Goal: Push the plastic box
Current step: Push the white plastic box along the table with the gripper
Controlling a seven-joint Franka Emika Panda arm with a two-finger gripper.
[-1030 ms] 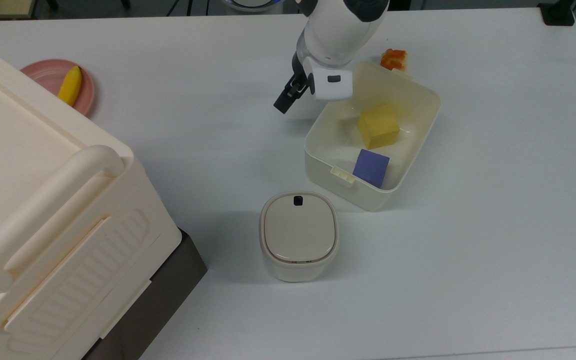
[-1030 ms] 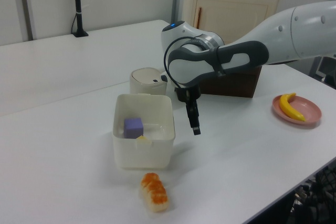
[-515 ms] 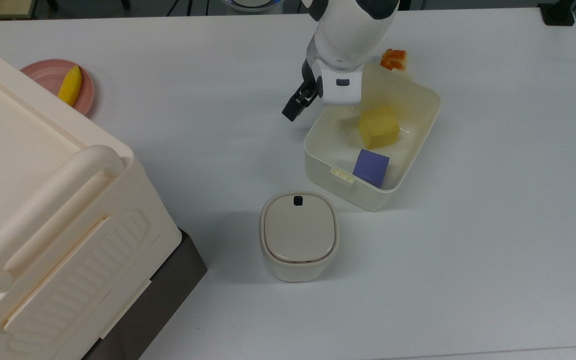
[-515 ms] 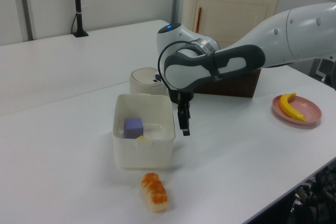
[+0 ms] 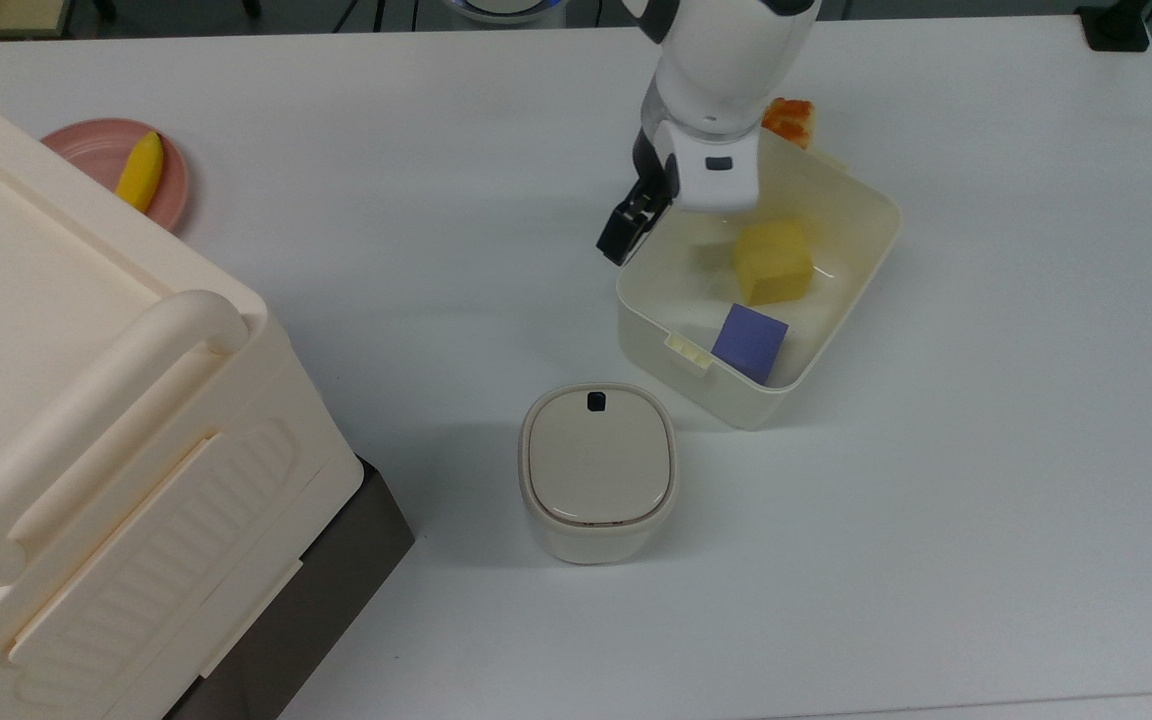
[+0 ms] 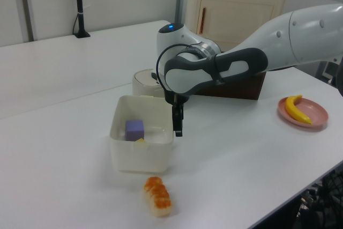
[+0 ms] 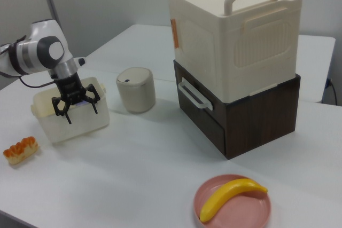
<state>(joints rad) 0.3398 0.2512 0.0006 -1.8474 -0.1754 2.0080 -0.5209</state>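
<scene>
The plastic box (image 5: 688, 388) is a lidless cream tub at the middle right of the top view, holding a yellow cube (image 5: 774, 262) and a purple cube (image 5: 751, 342). My gripper (image 5: 622, 236) hangs low at the box's left long wall in the top view, touching or almost touching its rim. In the left view the gripper (image 6: 177, 129) stands against the right wall of the box (image 6: 140, 157). Seen in the right view, the gripper (image 7: 75, 115) is in front of the box (image 7: 80, 127), fingers spread open with nothing between them.
A small rounded bin with a beige lid (image 5: 597, 470) stands just below the box in the top view. A big cream crate (image 5: 86, 420) fills the top view's left. A pink plate (image 5: 86, 150) holds a banana (image 5: 140, 172). A sushi piece (image 5: 788, 116) lies behind the box.
The gripper has moved to the top view's right, up to the box's wall. The box has slid a little to the right, its cubes shifting with it.
</scene>
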